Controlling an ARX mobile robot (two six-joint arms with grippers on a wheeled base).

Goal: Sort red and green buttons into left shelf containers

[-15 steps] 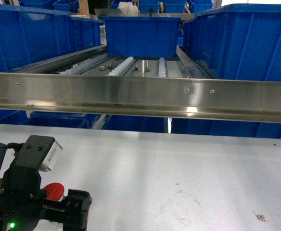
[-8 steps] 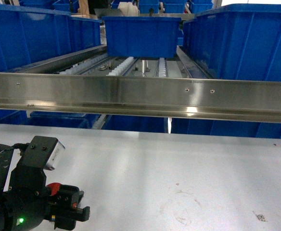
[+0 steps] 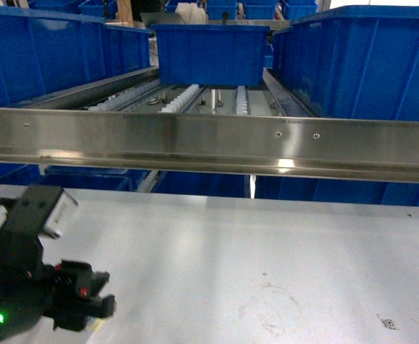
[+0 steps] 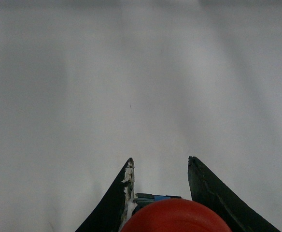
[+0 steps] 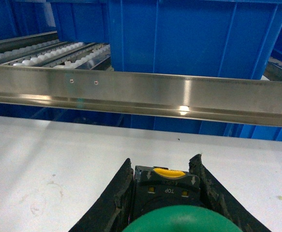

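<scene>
Two buttons are in hand, one per arm. On the left, the left gripper (image 3: pixel 87 304) sits low over the table (image 3: pixel 267 251), and its wrist view shows the jaws pinching the red button (image 4: pixel 176 216): the red cap fills the bottom edge, with a bit of blue body showing between the dark fingers (image 4: pixel 119 198). In the head view the button is almost hidden by the gripper. The left bin (image 3: pixel 44 54) stands up on the shelf, well apart from this gripper and behind the steel rail (image 3: pixel 209 143).

On the right, the right gripper (image 5: pixel 162 193) is out of the head view, but its own camera shows it pressed shut on the green button (image 5: pixel 177 220), whose dark body with a yellow tab and "TOP" marking sits squarely between the fingers, facing the rail and a blue bin (image 5: pixel 189 36) beyond.

These parts look rigid and light, so they should not deform. The domed caps are smooth and likely slippery; the flat-sided switch body is the better place to hold, as both grips appear to do. A drop into a deep bin probably would not harm them.
</scene>
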